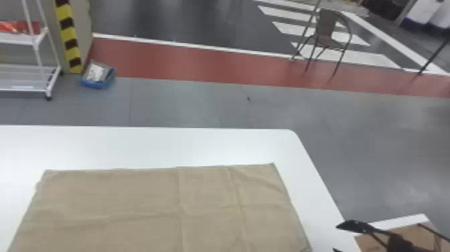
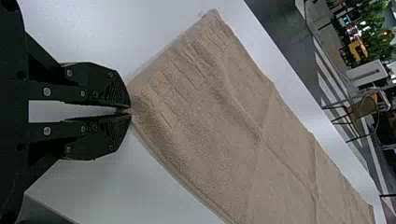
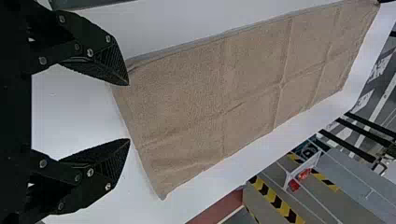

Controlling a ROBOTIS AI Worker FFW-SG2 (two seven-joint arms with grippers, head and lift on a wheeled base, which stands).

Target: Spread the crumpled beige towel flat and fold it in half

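The beige towel (image 1: 160,201) lies spread as a broad, mostly flat rectangle with crossing creases and light wrinkles. At the right, its fingertips just inside the table's side edge, is my right gripper (image 1: 335,238). In its wrist view the right gripper (image 3: 129,112) is open at one end of the towel (image 3: 201,102), its upper finger by a corner and nothing held between the two. The left wrist view has my left gripper (image 2: 130,111) shut on a corner of the towel (image 2: 210,107), tips pinching the cloth low over the table.
The white table (image 1: 150,144) extends past the towel's far edge, with a rounded far right corner. A brown box (image 1: 418,234) stands off its right side. Farther off on the floor are a chair (image 1: 328,37), a blue tray (image 1: 97,82) and a white rack (image 1: 23,88).
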